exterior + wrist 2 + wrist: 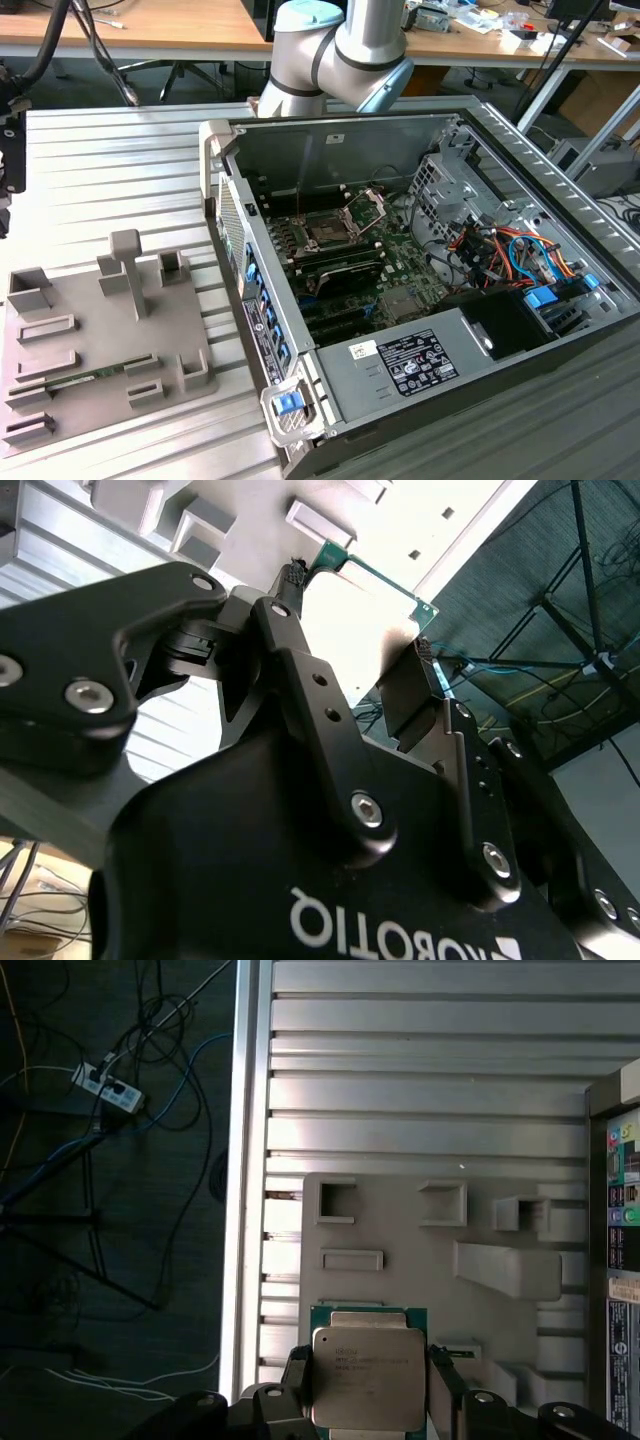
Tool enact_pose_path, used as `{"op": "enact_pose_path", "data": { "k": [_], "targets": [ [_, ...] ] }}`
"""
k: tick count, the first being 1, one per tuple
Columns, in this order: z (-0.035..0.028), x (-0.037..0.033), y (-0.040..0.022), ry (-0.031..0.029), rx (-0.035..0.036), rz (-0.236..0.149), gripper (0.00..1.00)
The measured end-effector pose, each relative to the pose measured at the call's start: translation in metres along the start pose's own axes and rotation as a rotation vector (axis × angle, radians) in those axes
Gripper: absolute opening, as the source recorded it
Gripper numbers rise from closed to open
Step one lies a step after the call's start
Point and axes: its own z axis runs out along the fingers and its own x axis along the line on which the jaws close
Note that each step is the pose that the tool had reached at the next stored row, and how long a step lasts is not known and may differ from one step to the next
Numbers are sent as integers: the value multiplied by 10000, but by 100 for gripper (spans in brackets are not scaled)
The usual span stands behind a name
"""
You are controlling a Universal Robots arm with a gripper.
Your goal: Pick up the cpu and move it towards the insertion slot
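Tray [110, 335] on the exterior view's left; insertion slot [328, 232] — inside case [300, 150].

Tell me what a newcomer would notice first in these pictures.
In the first wrist view, the cpu, silvery top showing, is clamped between the fingers of the gripper, with the grey plastic tray behind it. On the exterior view's right lies the opened computer case. The insertion slot, with its shiny metal frame, sits on the green board inside.

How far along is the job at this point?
Pick-up looks done: the gripper is shut on the cpu, lifted clear of the grey tray in the first wrist view. Left: the transfer; the insertion slot in the exterior view has its frame open and no chip in it.
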Motion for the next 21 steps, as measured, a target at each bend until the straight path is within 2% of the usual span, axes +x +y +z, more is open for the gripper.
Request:
{"op": "enact_pose_path", "data": {
  "k": [10, 21],
  "targets": [
    [-94, 0, 4, 1, -8, 0, 55],
    [-163, 0, 6, 0, -20, 0, 55]
  ]
}}
